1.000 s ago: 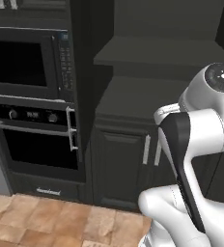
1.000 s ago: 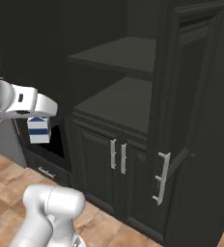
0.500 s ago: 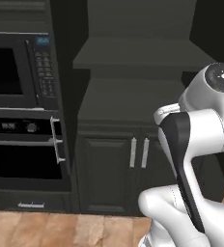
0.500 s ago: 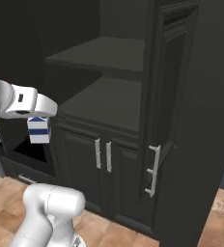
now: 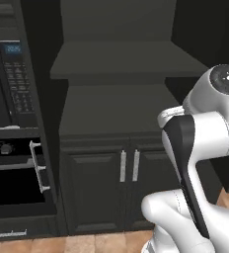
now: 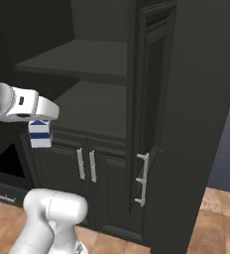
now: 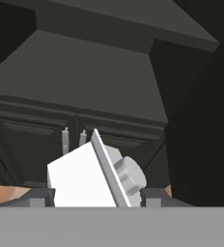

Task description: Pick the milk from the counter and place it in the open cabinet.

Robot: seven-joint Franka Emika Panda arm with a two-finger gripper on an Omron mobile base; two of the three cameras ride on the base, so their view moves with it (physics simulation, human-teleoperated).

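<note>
My gripper [image 6: 39, 130] is pinching the milk [image 6: 40, 134], one finger on each side of the small white carton with the blue markings. In the right base view the carton hangs straight under my hand, in the air, touching nothing else. In the hand view the milk [image 7: 97, 176] is very close in front of me, between my finger tips, with its grey round cap and its folded top edge turned to the camera.

The open cabinet [image 6: 94, 106] stands in front of my gripper. Its lower shelf [image 7: 80, 77] lies ahead of the carton and lower than it, and the upper shelf [image 5: 121, 57] is above that one. Both shelves are dark and flat. Under the lower shelf, just beyond the carton, are the two panelled doors [image 5: 94, 185] with their silver handles [image 5: 129, 165] side by side in the middle. To the left of my gripper is the black oven column [image 5: 13, 148] with a silver bar handle.
</note>
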